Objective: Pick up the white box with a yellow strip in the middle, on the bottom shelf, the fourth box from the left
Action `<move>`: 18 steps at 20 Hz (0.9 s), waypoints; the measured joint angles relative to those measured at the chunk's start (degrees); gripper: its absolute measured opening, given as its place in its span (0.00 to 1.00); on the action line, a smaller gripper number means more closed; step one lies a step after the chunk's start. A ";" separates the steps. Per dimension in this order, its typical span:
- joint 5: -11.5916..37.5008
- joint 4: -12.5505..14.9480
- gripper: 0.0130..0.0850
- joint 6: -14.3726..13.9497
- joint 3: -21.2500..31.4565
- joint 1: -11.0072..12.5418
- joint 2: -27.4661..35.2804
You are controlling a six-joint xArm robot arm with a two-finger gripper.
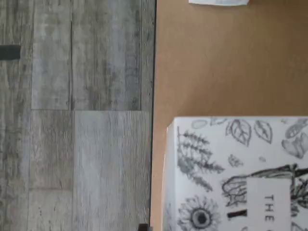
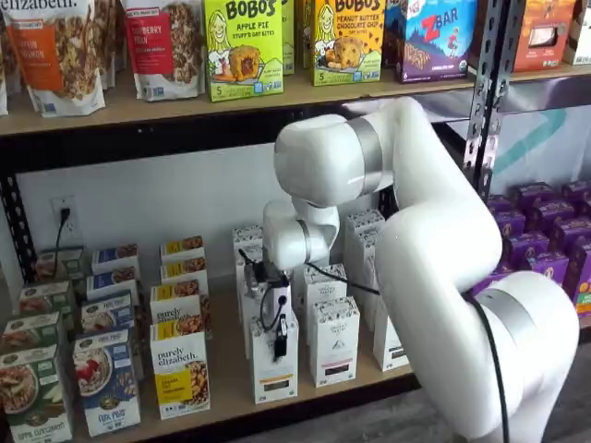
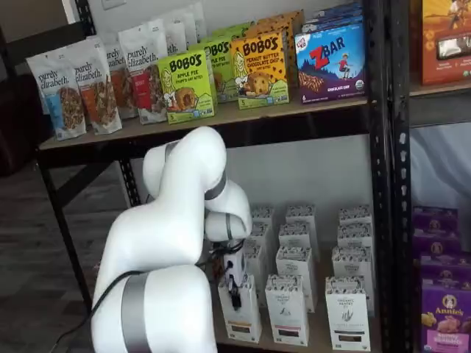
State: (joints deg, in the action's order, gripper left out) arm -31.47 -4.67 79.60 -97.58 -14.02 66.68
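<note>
The white box (image 2: 274, 374) stands at the front of the bottom shelf (image 2: 231, 392), a tall narrow carton with a dark leafy pattern round its top and a black band near its base. My gripper (image 2: 278, 334) comes down onto its top. One black finger (image 2: 280, 343) stands just in front of the box's front face and the other is hidden behind it. In both shelf views the box (image 3: 241, 320) stands upright on the board with the gripper (image 3: 234, 288) open around it. The wrist view shows the patterned top of the box (image 1: 231, 178) close up on the tan board (image 1: 216, 62).
More white cartons (image 2: 334, 341) stand right beside and behind the one between my open fingers. Yellow-banded purely elizabeth boxes (image 2: 180, 378) stand to its left, purple boxes (image 2: 545, 249) far right. A black upright (image 2: 485, 92) rises at the right. Grey plank floor (image 1: 72, 120) lies beyond the shelf edge.
</note>
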 joint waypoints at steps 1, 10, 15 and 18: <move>-0.05 -0.05 0.78 0.02 -0.07 -0.03 0.04; 0.19 -0.37 0.56 0.17 0.27 -0.15 -0.14; 0.05 1.25 0.50 -1.22 1.64 -0.15 -1.13; 0.00 2.12 0.50 -2.07 2.89 -0.27 -2.01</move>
State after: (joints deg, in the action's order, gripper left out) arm -31.47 -2.55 77.52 -94.69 -14.28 64.67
